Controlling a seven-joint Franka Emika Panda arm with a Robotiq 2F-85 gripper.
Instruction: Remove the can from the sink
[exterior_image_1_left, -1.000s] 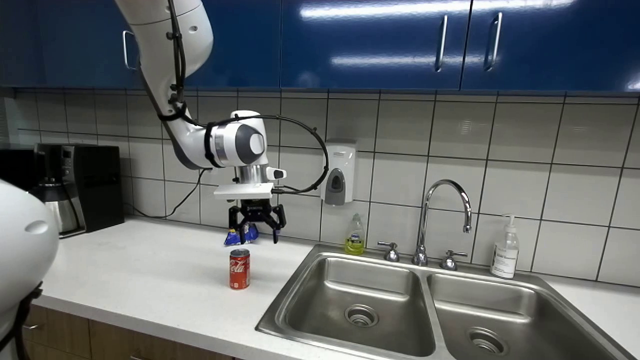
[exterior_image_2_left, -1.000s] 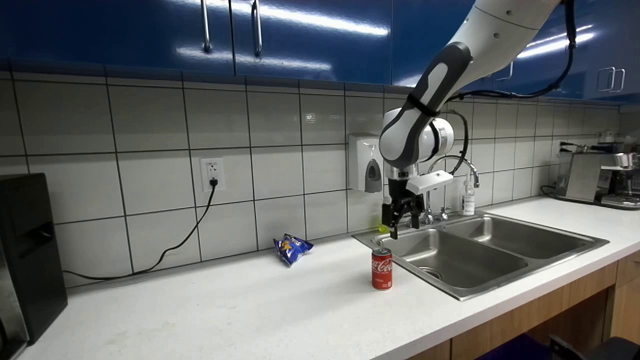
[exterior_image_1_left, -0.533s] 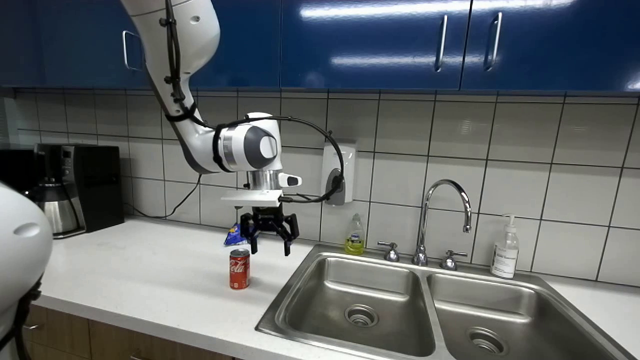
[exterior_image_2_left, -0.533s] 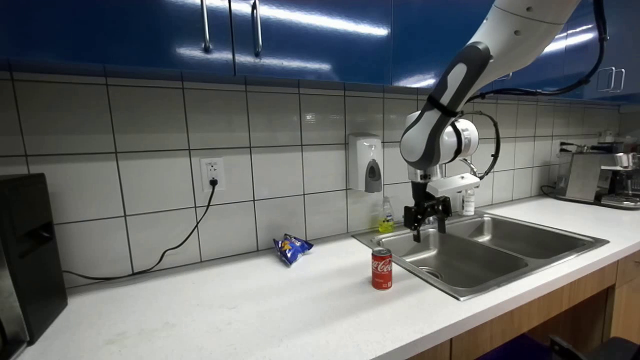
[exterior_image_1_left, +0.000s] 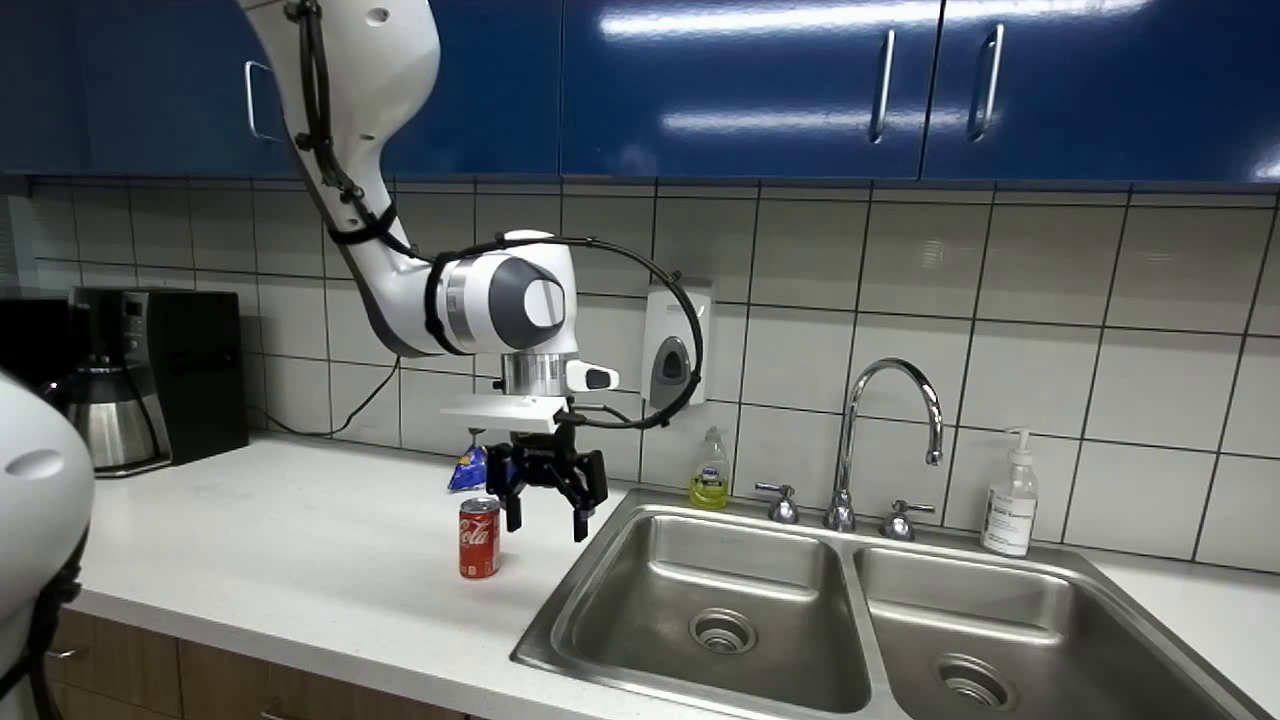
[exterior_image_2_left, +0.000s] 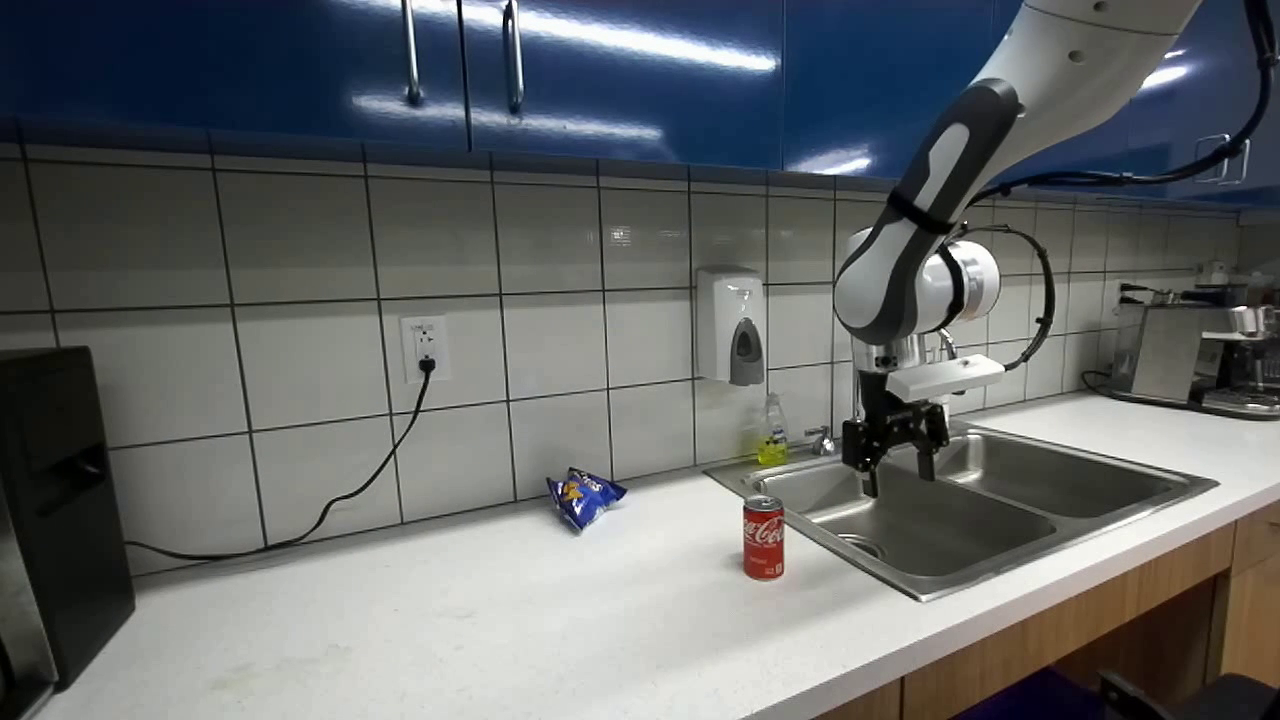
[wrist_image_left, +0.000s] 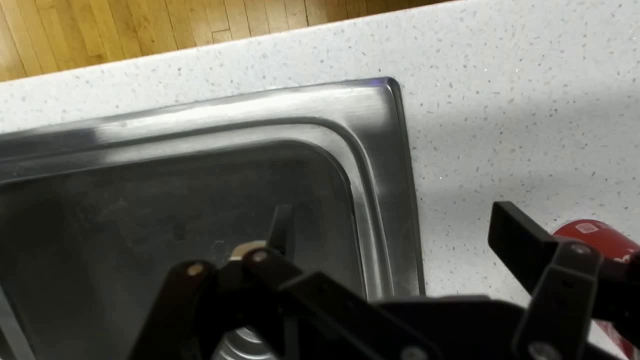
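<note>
The red can with a silver top stands upright on the white counter beside the sink in both exterior views (exterior_image_1_left: 479, 540) (exterior_image_2_left: 763, 540). In the wrist view the can (wrist_image_left: 595, 235) shows at the right edge, partly hidden behind a finger. The steel double-basin sink (exterior_image_1_left: 575, 595) also shows in the wrist view, where its rim corner (wrist_image_left: 375, 107) is near the middle. My gripper (exterior_image_1_left: 547, 530) is open and empty, pointing down above the counter and sink edge. In the wrist view the gripper's fingers (wrist_image_left: 395, 220) straddle the sink's side rim, one over the basin, one near the can.
A blue snack bag (exterior_image_2_left: 585, 497) lies near the wall. A yellow dish soap bottle (exterior_image_1_left: 710, 485), chrome faucet (exterior_image_1_left: 845, 440) and pump bottle (exterior_image_1_left: 1008, 515) stand behind the sink. A soap dispenser (exterior_image_2_left: 730, 325) hangs on the wall. A black coffee maker (exterior_image_1_left: 195, 370) stands on the counter.
My gripper has moved down and toward the sink, away from above the can, and stays open. The can has not moved.
</note>
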